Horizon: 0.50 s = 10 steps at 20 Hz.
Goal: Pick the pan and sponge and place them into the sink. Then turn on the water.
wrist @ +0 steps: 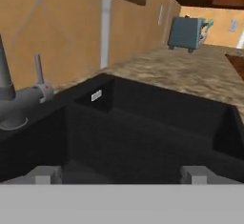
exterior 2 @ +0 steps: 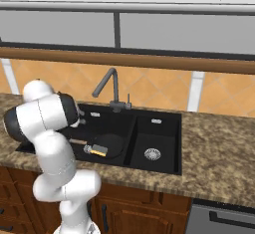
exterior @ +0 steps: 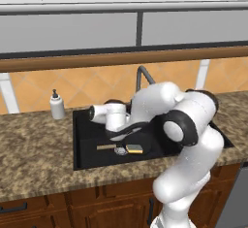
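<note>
Pan and sponge lay in left basin of sink; faucet lever judged stiff, light, best pushed near its tip; gripper empty, fingers apart

My arm bends low over the sink, where the sponge lies beside the pan's handle, soap bottle left of it.

pan partly behind arm
</note>
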### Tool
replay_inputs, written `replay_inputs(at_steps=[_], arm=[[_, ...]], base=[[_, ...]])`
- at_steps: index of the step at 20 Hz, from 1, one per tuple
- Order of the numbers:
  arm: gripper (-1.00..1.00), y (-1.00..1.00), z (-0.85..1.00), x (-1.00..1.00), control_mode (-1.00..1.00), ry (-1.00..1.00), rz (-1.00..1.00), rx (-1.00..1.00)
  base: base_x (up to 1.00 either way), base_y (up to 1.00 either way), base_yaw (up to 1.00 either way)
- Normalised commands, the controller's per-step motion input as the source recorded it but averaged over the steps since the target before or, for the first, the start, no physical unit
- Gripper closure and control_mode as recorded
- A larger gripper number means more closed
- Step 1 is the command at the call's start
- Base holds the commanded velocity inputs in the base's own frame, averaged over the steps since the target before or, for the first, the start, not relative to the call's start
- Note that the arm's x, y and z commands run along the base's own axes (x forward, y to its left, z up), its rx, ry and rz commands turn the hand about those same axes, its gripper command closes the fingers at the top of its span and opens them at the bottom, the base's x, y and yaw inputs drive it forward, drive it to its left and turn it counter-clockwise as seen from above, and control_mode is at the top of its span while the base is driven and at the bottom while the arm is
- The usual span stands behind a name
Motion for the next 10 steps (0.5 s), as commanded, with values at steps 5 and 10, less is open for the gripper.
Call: replay_inputs(at_steps=[5, 10], arm=[[-1.0, 0.28, 0.44, -1.0, -1.0, -0.56, 0.0, 0.07], [-1.0, 0.13, 0.6, -1.0, -1.0, -0.37, 0.0, 0.16]], base=[[0.0, 0.0, 0.0], [0.0, 0.0, 0.0]])
